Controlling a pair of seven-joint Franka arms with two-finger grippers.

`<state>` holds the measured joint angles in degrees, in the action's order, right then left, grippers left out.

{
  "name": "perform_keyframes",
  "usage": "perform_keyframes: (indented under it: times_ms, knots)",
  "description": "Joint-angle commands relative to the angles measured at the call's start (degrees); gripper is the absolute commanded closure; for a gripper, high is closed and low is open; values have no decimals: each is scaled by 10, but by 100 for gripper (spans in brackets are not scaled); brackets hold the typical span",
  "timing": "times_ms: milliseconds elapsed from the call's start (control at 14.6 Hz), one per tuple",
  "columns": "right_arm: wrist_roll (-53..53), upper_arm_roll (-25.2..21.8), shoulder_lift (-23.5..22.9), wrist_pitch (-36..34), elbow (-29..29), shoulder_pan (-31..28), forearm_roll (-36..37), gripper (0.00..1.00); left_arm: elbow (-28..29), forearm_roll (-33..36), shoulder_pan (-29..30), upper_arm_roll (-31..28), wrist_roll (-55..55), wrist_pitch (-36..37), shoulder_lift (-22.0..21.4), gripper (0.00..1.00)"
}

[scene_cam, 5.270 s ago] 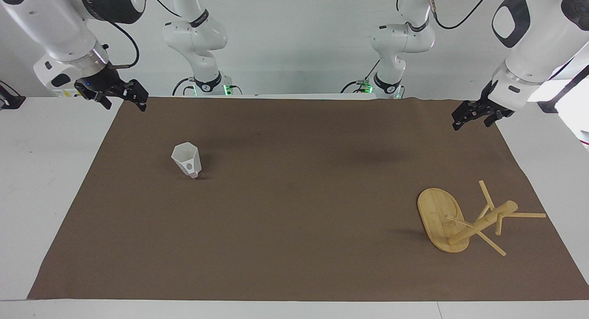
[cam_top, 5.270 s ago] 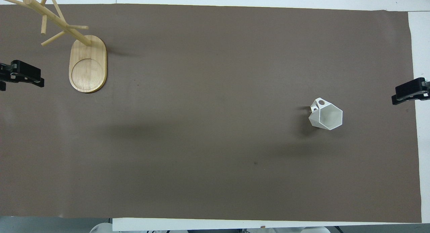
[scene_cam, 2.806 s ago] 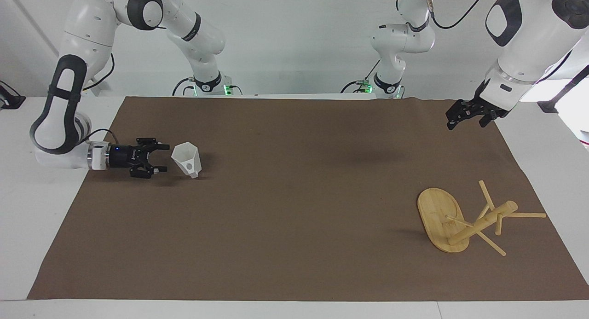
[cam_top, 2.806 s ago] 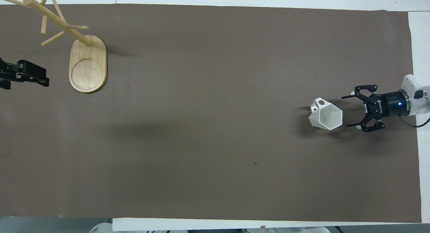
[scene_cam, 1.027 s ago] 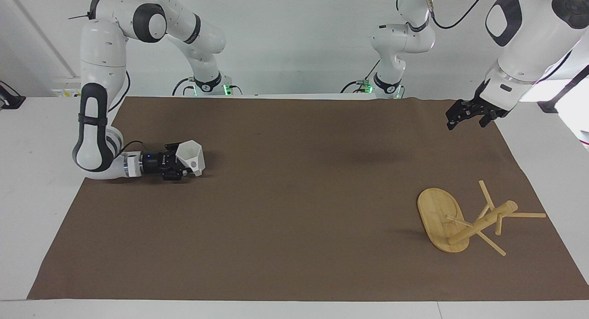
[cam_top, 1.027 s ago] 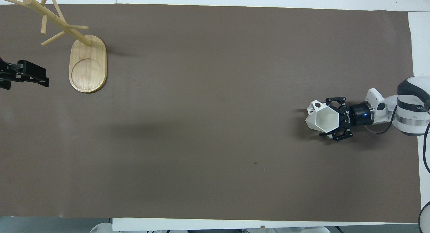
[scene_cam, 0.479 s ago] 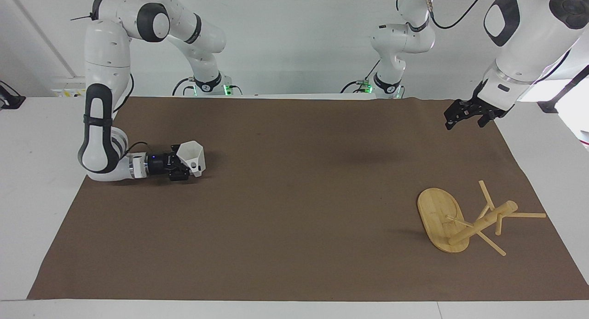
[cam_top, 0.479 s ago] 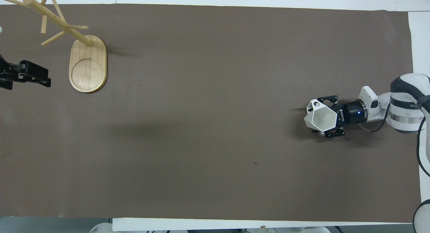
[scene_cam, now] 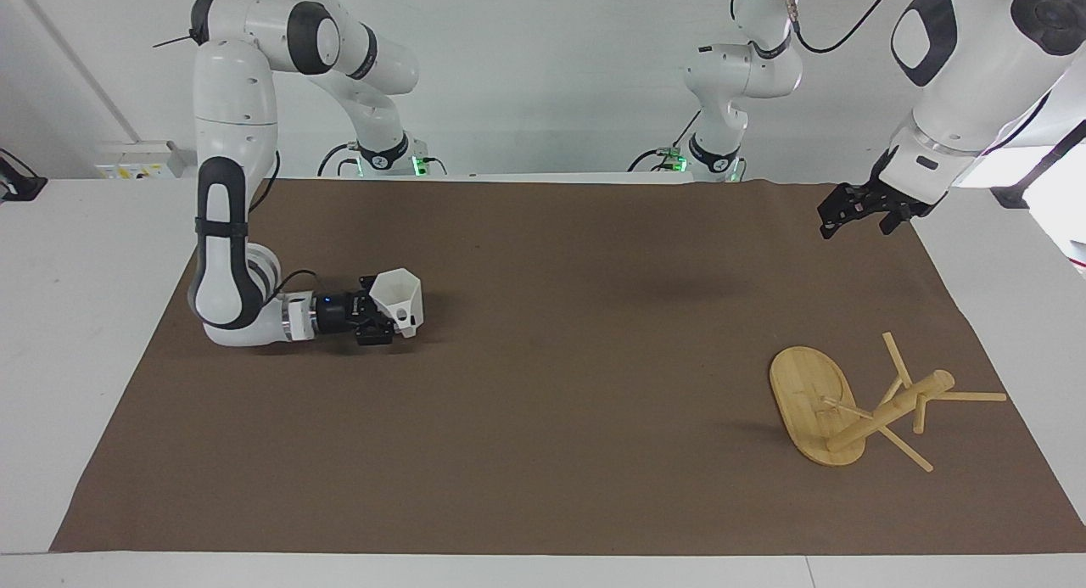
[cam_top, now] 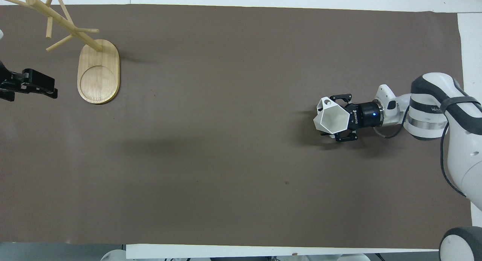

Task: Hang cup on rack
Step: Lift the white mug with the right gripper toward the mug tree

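A brown mat (scene_cam: 543, 418) covers the white table (scene_cam: 76, 333).

The cup (scene_cam: 400, 300) looks smooth, matt white, like plastic. The rack (scene_cam: 836, 411) is pale bamboo wood with visible grain. A matt brown cloth-like mat (scene_cam: 560, 418) covers the table.

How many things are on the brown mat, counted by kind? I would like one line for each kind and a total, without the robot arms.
Small white faceted cup, held in the right gripper: 1
Light bamboo rack with pegs, standing toward the left arm's end: 1
Total: 2
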<state>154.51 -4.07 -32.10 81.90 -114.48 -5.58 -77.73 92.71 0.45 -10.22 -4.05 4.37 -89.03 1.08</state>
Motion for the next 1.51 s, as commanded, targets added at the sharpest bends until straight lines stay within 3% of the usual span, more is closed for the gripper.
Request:
perform_keyframes:
  times_ms: [0,342,753,1027,1163,1437]
  knots:
    - [-23,-2,44,45,-44,69,-88,100,15,-1,-4,-3,8,-12,-13,0]
    - [-69,-2,51,142,-43,200,-262,100,14,-2,-6,0,12,-29,-11,0]
    - [-148,-2,64,334,13,373,-449,100,16,-1,-14,3,24,-37,-11,0]
    - [-108,5,56,434,51,441,-524,100,17,-1,-14,3,25,-40,-12,0]
    - [-105,36,50,463,60,449,-541,100,21,-2,-20,3,46,-54,-13,0]
    - [-85,41,47,469,73,464,-534,100,48,-2,-47,3,85,-94,-17,0]
